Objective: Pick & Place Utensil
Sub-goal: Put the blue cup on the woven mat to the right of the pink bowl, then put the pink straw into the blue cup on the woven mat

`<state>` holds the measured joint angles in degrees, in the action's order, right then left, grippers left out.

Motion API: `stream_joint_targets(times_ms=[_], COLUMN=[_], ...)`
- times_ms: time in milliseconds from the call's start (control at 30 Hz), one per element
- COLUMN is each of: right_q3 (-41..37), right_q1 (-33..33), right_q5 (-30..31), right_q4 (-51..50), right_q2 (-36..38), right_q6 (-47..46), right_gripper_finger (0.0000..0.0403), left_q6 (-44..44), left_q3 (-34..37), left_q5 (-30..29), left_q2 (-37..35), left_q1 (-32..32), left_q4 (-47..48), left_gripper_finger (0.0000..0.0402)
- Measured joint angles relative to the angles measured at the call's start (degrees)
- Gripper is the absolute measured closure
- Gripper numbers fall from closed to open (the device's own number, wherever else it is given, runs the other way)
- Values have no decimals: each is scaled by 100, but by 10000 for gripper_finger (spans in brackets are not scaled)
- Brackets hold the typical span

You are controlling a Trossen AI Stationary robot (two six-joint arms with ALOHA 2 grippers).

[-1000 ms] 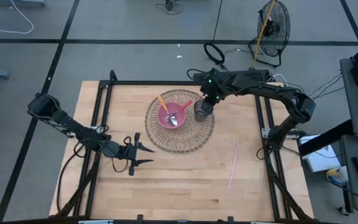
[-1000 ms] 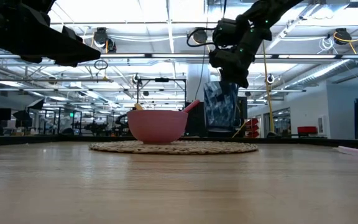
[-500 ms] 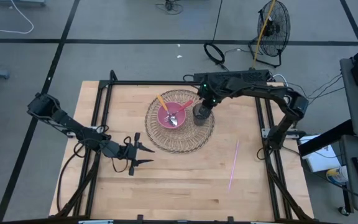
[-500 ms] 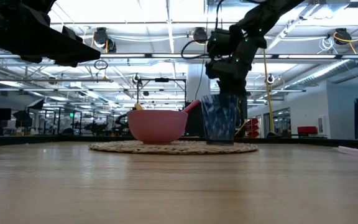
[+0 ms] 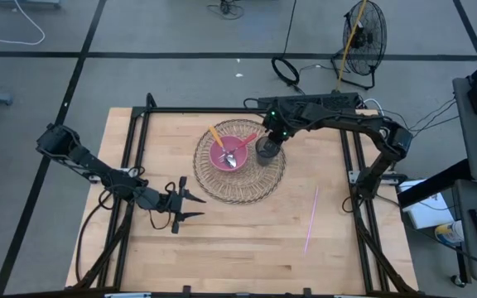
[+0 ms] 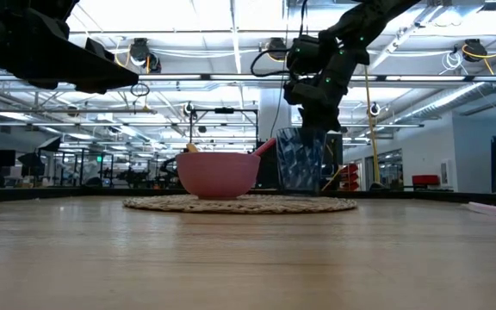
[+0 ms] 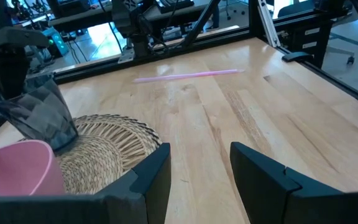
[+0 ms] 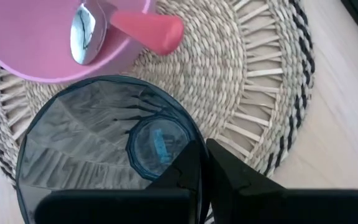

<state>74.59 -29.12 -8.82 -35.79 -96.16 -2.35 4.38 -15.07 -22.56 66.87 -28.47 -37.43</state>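
High view: pink straw (image 5: 312, 218) lies on bare desk (image 5: 247, 240), well apart from woven mat (image 5: 240, 184). Right end effector (image 5: 267, 142) clenched on blue faceted cup's (image 6: 300, 160) rim, beside pink bowl (image 5: 228, 154) holding spoon (image 5: 232, 158). Left end effector (image 5: 195, 206) released, idle.

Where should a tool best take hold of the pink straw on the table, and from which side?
Probably at the middle of the pink straw, coming straight down from above: it lies flat on bare wood, thin and long, so the fingers should close across its width.
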Motion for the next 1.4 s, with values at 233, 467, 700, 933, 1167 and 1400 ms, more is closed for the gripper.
stream_joint_targets(times_ms=[233, 467, 700, 933, 1167, 1400], right_q3=[0, -1, 0, -2, -1, -1], right_q1=[0, 18, 42, 42, 37, 37], right_q5=[-2, -20, -22, -23, -23, -22], right_q4=[-44, -48, -46, -48, -47, -15], right_q2=[0, 0, 0, 0, 7, 251], right_q6=[0, -2, 2, 4, 42, 128], right_gripper_finger=[395, 379, 355, 332, 320, 306], left_q6=[2, -2, -4, -7, 0, 20], left_q3=[0, 0, 0, 0, 0, 0], left_q5=[-1, -2, -3, -3, -3, -3], left_q2=[0, 0, 0, 0, 0, 0], left_q1=[0, 0, 0, 0, 0, 0], left_q4=[2, 2, 2, 2, 2, 2], left_gripper_finger=[231, 231, 231, 231, 231, 231])
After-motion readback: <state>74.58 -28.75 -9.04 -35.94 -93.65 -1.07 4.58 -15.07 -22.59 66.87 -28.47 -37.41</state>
